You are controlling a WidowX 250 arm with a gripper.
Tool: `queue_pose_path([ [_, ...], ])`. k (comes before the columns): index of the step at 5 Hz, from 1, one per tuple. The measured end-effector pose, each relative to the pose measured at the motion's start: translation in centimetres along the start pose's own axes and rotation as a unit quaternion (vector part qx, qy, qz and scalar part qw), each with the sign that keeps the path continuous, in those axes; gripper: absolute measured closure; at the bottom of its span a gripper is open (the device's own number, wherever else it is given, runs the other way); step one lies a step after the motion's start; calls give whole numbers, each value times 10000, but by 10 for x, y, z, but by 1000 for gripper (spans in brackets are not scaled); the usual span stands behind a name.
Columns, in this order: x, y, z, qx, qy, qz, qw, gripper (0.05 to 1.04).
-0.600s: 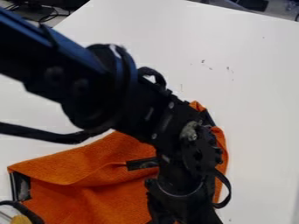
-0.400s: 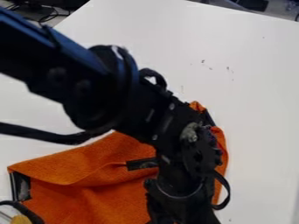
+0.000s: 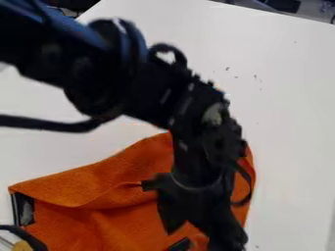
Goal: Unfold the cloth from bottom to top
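Gripper (image 3: 196, 203) hangs low over the orange cloth (image 3: 98, 186), near the bottom edge of the view; whether it stands open or closed, and whether it grips any fabric, cannot be told. The cloth lies crumpled in the lower left and middle of the view — a folded flap bows across it, its lower edge curving from the left corner towards the gripper. Black patches show on the fabric, one at that left corner (image 3: 25, 208).

From the upper left, the black arm (image 3: 147, 93) slants in across the white table (image 3: 288, 122), then bends at the wrist and points down, almost vertical in the view, covering part of the cloth's right side. A dark cable (image 3: 52, 122) runs from the left edge to the arm. In the lower left corner, a yellow object (image 3: 23, 245) sits partly under a black curved piece (image 3: 31, 236). Small dark specks mark the table's upper part.
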State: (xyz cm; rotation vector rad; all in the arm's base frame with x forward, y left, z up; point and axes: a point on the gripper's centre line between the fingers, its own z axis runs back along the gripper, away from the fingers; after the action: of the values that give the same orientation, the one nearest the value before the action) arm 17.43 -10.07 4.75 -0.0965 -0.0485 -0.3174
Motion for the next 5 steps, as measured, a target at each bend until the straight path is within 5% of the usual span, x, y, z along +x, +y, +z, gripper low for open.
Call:
queue_pose_path([
  [1,21,22,15,206,-179,-224,9994,84],
  [3,42,76,2,232,-427,-580,9971,84],
  [5,46,98,-14,135,-407,-592,9973,84],
])
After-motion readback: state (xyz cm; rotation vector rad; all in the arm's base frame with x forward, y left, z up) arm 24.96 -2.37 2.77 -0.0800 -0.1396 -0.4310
